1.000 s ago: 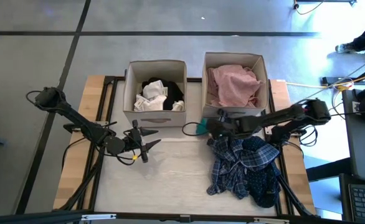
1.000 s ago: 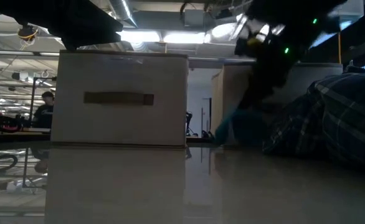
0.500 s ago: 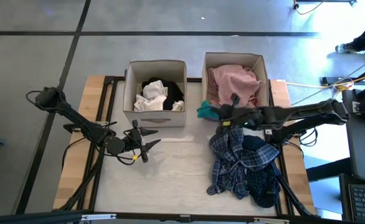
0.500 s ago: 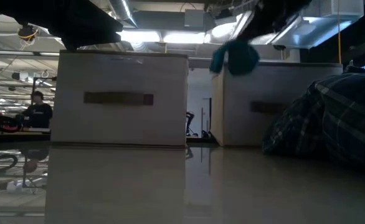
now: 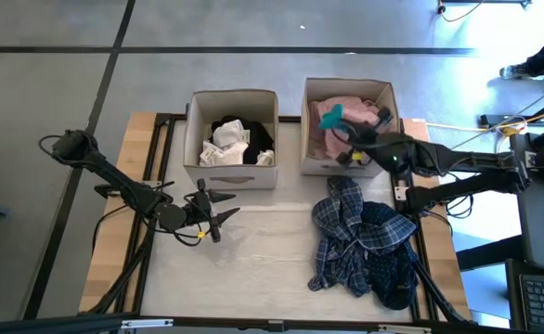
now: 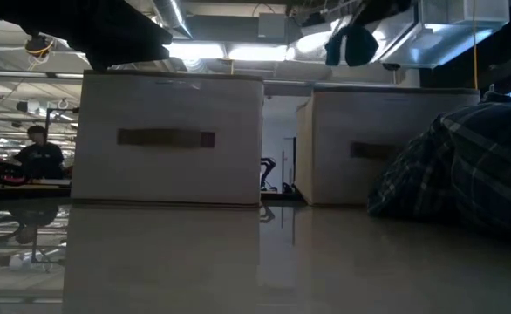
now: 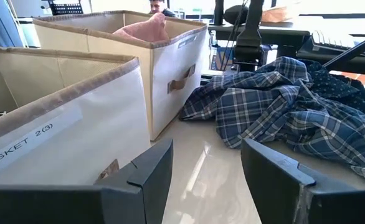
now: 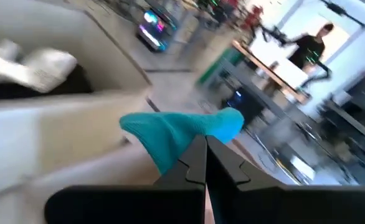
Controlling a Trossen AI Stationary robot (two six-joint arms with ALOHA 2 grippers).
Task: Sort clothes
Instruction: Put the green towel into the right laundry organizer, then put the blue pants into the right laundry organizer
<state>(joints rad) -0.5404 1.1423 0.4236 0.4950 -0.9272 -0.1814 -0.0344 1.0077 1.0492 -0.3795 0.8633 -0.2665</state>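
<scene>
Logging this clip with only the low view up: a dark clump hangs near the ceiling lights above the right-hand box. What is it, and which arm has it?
Observer: A teal garment, pinched in the right gripper.
Operator: Is it over a box?
Observer: Yes, over the right box, which already holds a pale pink garment.
Operator: And the left arm?
Observer: The left gripper waits open over the table, in front of the left box.
</scene>
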